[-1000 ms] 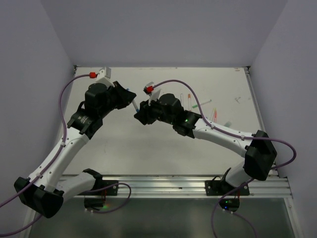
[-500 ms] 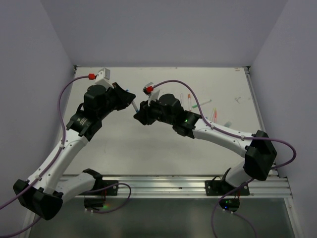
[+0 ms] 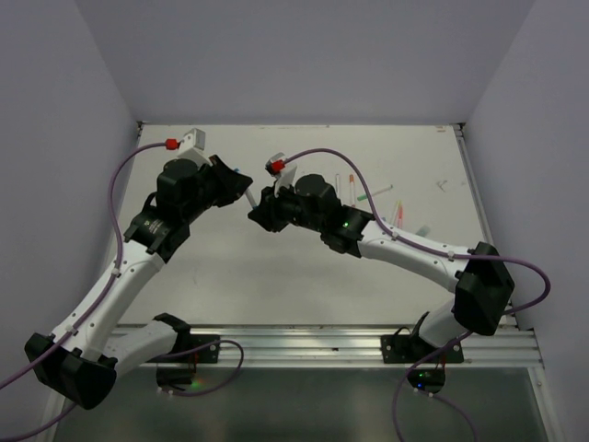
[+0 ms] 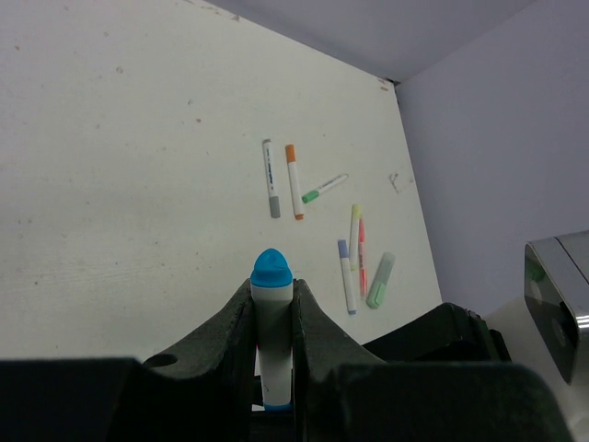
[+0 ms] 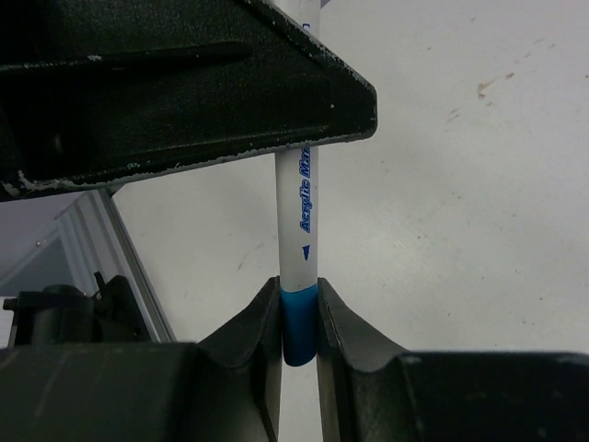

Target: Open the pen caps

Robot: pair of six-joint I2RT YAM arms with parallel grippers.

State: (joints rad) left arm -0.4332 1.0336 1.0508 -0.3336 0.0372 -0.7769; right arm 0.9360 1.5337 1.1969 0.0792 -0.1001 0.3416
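Now over speckled, lilac-walled table, L end effector clamps pen barrel, R end effector blue cap.

A pen spans left fingers to right fingers; loose pens lie on the table farther right.

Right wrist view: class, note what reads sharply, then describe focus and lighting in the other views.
Right wrist view: lettering on the blue-capped white plastic pen reads crisply; left wrist view: the distant colour-tipped pens look fairly sharp; top external view: flat, even light, faint shadows.
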